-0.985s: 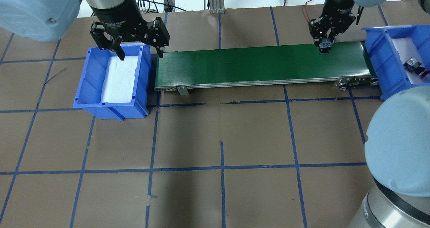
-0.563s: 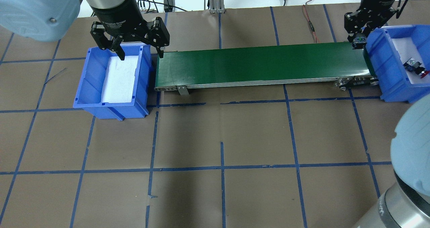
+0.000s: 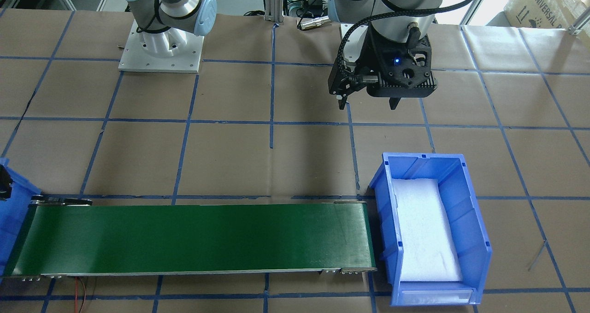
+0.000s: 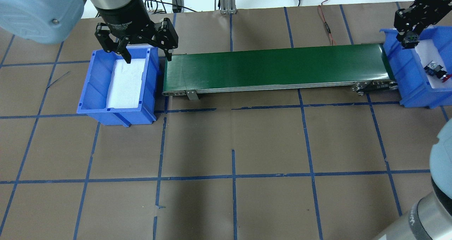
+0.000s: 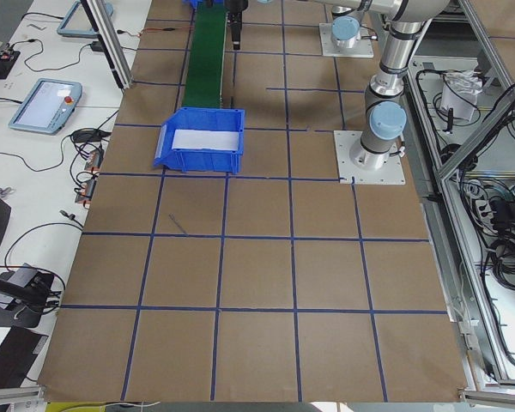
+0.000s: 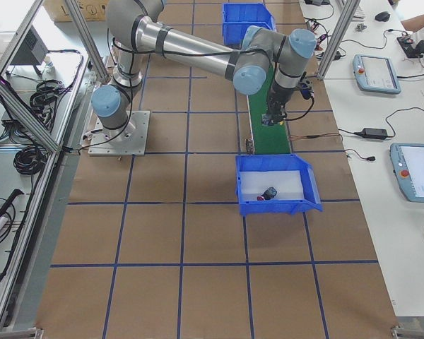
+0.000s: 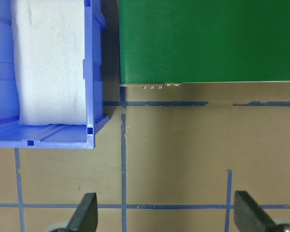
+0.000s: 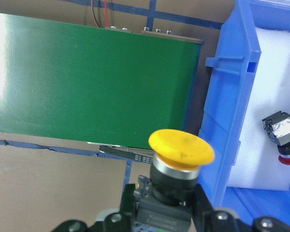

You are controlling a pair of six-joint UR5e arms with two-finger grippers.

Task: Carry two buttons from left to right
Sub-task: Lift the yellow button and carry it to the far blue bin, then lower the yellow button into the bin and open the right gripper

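A: Left end first. What's there?
B: 1 blue left bin point(image 4: 92, 81) on the table point(image 4: 233, 137), with a white left foam pad point(image 4: 125, 79) lining it. The left gripper point(image 4: 148, 58) hangs over bare table beside the belt. Its fingers point(image 7: 85, 212) are spread wide and grip nothing.

A: Middle?
B: A green belt point(image 4: 275, 65) runs from the left bin to the right bin point(image 4: 399, 70), with its ends just beside both.

A: Right arm?
B: The right gripper point(image 4: 409, 42) is up at the right bin's belt-side wall. Its fingers point(image 8: 203, 208) are clamped on the yellow button point(image 8: 181, 147), gripping the dark body. The yellow cap points toward the wrist camera. In the overhead view the button sits over the bin's edge, clear of the belt.

A: And the 2nd button?
B: The red button point(image 8: 285, 140) is inside the right bin, lying on its side on the right foam pad point(image 8: 275, 92). Its red cap points toward the bin's near wall in the overhead view. It's well apart from the right gripper.
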